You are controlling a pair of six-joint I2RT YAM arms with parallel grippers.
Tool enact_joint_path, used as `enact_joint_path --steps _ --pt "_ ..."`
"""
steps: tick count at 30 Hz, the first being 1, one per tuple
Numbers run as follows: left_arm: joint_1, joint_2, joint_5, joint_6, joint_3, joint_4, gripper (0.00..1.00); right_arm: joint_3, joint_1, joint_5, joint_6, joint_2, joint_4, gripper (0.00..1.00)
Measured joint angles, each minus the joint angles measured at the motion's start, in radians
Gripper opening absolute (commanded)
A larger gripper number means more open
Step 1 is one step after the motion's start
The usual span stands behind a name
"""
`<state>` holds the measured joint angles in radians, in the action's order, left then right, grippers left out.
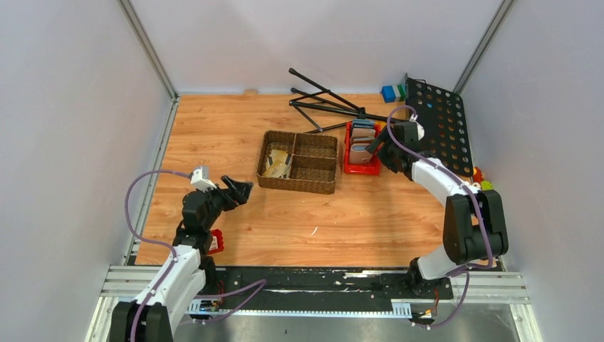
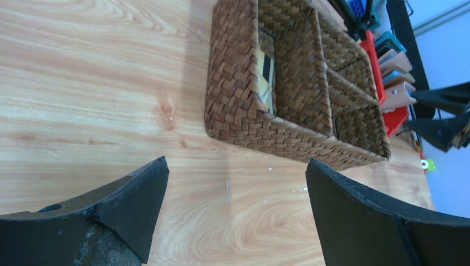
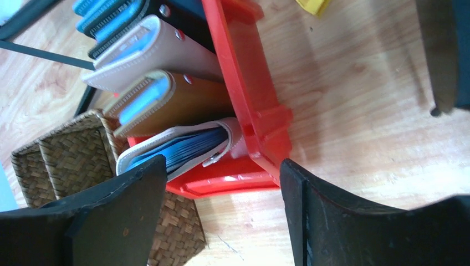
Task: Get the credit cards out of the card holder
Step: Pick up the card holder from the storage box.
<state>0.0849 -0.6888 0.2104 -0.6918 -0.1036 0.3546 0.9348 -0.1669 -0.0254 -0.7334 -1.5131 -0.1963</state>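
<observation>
The card holder, pale taupe-brown, stands on edge in a red tray among other wallets: blue-grey ones behind it, a darker brown one and a white-edged one with blue contents in front. The credit cards are hidden; no black or silvery card shows on its own. My right gripper is open and empty above the tray's near end, apart from the card holder. My left gripper is open and empty above bare wood, left of the wicker basket.
The wicker basket has several compartments; pale cards with a dark stripe lie in its left one. A black folded stand and a black perforated board sit at the back. Blue and green blocks lie far back.
</observation>
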Motion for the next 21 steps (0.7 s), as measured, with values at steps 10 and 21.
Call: enact_joint_path --steps 10,21 --pt "0.063 -0.127 0.047 0.002 0.0 0.062 0.99 0.074 -0.002 0.058 -0.023 -0.076 0.045 0.44" --pt "0.098 -0.166 0.043 0.01 -0.014 0.076 0.99 0.08 -0.025 0.074 -0.008 -0.067 -0.008 0.47"
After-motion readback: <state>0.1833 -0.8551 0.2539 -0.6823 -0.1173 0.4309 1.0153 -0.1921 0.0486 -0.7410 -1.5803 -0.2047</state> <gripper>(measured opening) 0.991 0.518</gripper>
